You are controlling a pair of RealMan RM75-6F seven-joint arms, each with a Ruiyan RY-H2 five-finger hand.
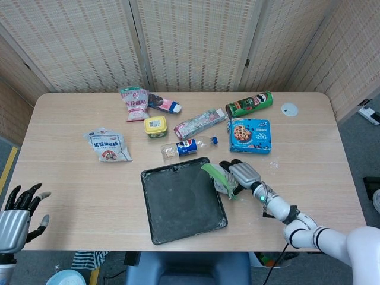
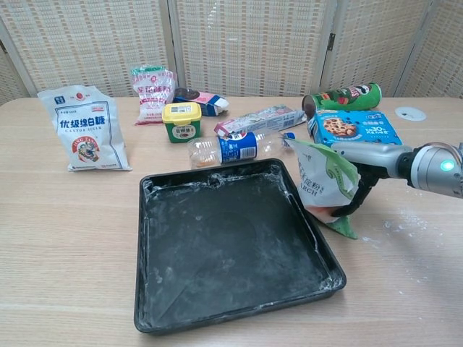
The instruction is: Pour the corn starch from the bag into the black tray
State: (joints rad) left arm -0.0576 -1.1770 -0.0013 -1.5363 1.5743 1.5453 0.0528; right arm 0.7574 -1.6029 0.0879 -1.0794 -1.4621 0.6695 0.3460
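Observation:
The green-and-white corn starch bag (image 1: 217, 176) (image 2: 320, 181) stands at the right edge of the black tray (image 1: 178, 202) (image 2: 231, 246), leaning a little toward it. My right hand (image 1: 242, 174) (image 2: 370, 165) grips the bag from its right side, fingers over the upper part and thumb low by the base. A thin dusting of white powder covers the floor of the tray. My left hand (image 1: 21, 214) hangs off the table's front left corner, fingers spread and holding nothing; only the head view shows it.
Behind the tray lie a water bottle (image 2: 228, 148), a blue cookie box (image 2: 354, 130), a green chip can (image 2: 343, 96), a yellow tub (image 2: 181, 121) and a long packet (image 2: 260, 119). A white sugar bag (image 2: 83, 130) lies far left. Spilled powder (image 2: 398, 224) dots the table right of the bag.

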